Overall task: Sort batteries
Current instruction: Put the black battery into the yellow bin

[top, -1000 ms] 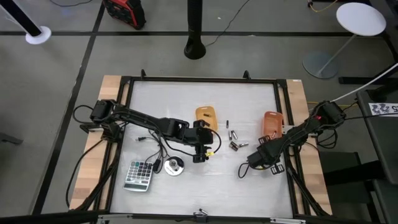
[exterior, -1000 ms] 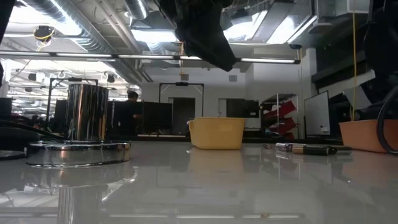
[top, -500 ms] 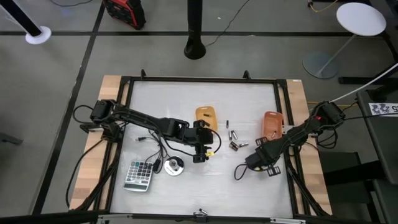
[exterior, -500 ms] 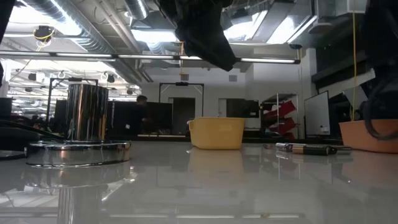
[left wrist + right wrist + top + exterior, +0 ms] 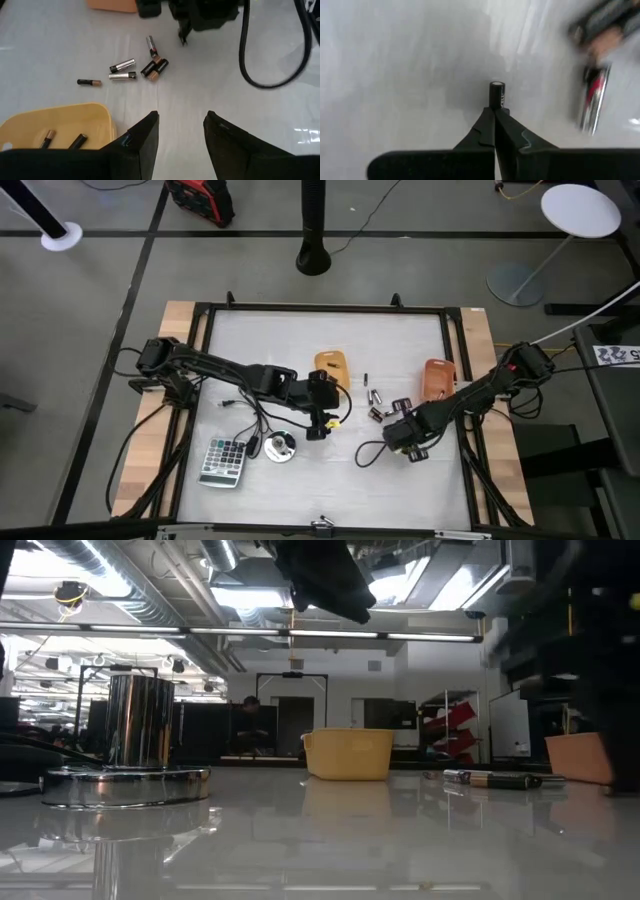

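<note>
A white table [image 5: 300, 340] in a dark frame, with wooden strips showing along both sides. Near the middle sits a yellow tray [image 5: 333, 368], upright on the surface. Towards the right edge there's an orange tray [image 5: 436, 378]. Between the two lies a loose cluster of batteries [image 5: 378, 404], scattered at different angles, some touching, with one thin cell [image 5: 365, 379] apart from the rest, closer to the yellow tray. At the front left a calculator [image 5: 223, 461] lies flat, and just beside it a round silvery disc [image 5: 280, 448] with a cable [image 5: 256, 423] trailing away across the tabletop. Another dark cable hangs in a loop from the right gripper, above the surface.
</note>
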Robot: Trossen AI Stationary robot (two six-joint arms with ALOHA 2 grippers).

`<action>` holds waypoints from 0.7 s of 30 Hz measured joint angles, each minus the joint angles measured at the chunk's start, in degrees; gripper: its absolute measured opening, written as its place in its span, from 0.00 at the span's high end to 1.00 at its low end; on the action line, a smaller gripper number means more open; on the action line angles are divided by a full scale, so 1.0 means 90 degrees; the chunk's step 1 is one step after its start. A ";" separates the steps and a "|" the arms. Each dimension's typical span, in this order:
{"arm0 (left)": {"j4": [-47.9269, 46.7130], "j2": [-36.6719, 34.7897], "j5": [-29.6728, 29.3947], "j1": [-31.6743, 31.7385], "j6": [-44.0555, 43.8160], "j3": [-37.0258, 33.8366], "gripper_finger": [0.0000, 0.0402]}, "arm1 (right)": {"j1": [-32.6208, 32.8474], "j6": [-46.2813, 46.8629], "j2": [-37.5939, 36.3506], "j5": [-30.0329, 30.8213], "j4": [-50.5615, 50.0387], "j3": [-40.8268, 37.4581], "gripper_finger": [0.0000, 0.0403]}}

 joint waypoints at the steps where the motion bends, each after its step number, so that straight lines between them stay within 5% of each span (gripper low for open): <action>1: -0.0012 -0.0017 0.0000 0.0000 -0.0008 0.0000 0.64 | -0.0073 -0.0104 0.0000 -0.0002 0.0127 0.0000 1.00; 16: 0.0002 0.0128 0.0004 -0.0352 -0.0919 -0.0002 0.64 | -0.0937 -0.0439 -0.0002 -0.0032 0.1347 -0.0005 1.00; 21: 0.0451 0.0344 0.0002 -0.0453 -0.0803 -0.0002 0.64 | -0.1117 -0.0425 0.0040 -0.0612 0.1671 -0.0005 1.00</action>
